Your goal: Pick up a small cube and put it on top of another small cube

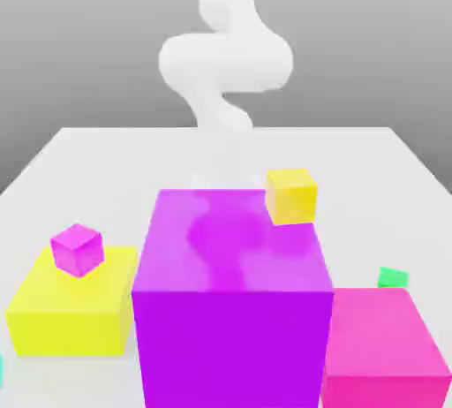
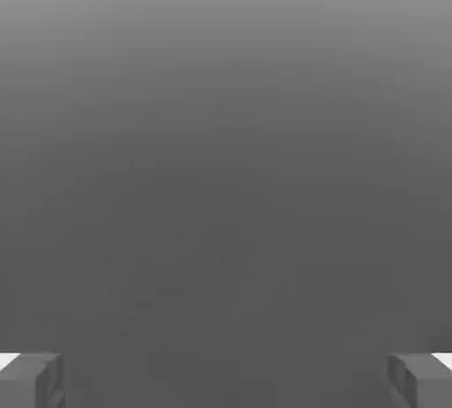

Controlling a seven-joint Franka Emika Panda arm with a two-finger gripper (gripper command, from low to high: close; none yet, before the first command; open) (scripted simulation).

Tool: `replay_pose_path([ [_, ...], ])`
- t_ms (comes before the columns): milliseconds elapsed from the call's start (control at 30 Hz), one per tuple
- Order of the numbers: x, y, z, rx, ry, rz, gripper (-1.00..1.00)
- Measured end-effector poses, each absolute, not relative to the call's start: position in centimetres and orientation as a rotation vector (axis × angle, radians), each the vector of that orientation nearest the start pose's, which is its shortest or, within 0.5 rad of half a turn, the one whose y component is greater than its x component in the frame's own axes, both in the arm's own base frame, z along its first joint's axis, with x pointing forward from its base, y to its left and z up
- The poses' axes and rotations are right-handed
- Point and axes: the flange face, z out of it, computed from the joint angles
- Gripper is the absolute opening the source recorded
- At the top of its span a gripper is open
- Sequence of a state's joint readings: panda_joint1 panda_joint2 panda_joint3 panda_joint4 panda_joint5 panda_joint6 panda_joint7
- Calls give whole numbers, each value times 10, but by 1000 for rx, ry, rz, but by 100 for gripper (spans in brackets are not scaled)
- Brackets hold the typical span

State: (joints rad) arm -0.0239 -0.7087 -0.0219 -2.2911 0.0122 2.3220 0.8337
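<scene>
A small yellow-orange cube [image 1: 290,194] shows at the far corner of the big purple block's [image 1: 231,309] top, toward the exterior view's right; whether it rests on the block or stands behind it I cannot tell. A thin cyan sliver [image 1: 1,369], perhaps the small cube, sits at that view's left edge. The white arm [image 1: 225,62] rises behind the purple block, which hides its lower part. In the hand view my gripper [image 2: 226,381] is open, its two grey fingertips [image 2: 31,380] far apart with nothing between them, facing a plain grey surface.
A flat yellow block [image 1: 72,305] on the exterior view's left carries a small magenta cube [image 1: 77,249]. A pink block [image 1: 384,349] stands at the front right, with a small green cube [image 1: 393,277] just behind it. The white table [image 1: 106,159] stretches back toward the arm.
</scene>
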Motion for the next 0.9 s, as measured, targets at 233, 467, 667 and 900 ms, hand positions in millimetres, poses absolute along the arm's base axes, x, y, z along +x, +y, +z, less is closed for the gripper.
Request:
replay_pose_path([
  [233,454,-87,597,-2337,1490,-707,0],
  [467,496,-162,492,-2204,1833,-488,0],
  [667,501,-236,392,-2034,2144,-315,0],
  [900,481,-299,270,-1831,2456,-119,0],
])
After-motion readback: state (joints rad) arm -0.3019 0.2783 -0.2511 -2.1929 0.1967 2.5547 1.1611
